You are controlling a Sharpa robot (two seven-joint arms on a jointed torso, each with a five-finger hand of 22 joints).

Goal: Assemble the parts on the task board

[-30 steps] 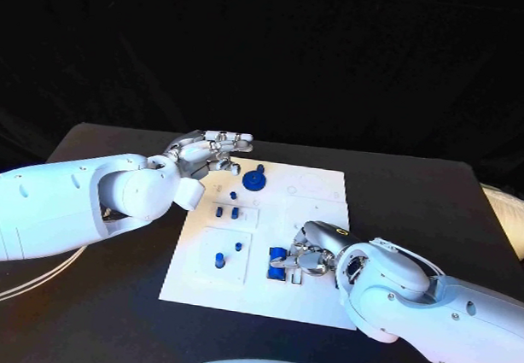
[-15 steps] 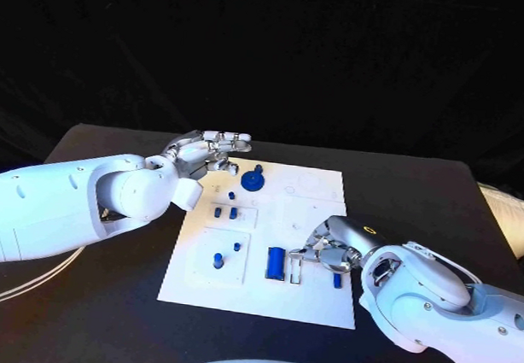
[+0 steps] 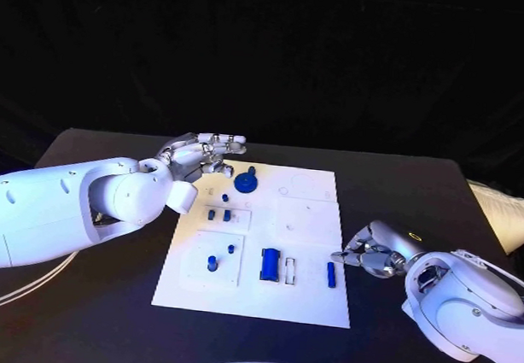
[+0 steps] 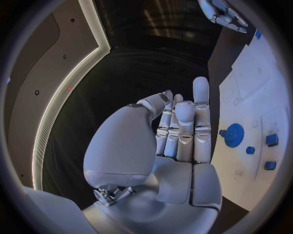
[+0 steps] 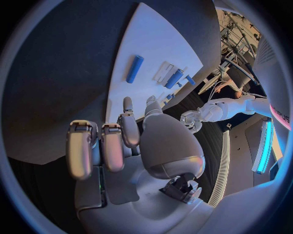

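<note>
Two hands empty, right hand (image 3: 377,253) loosely curled beside the task board (image 3: 307,305), left hand (image 3: 203,152) open-fingered by its far corner; blue peg (image 3: 331,275) loose near board's right edge — best pinched mid-length, kept level.

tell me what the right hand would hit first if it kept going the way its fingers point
Probably the loose blue rod lying near the edge of the white board. The right hand, empty, points across the black table toward it; its height above the board is unclear.
</note>
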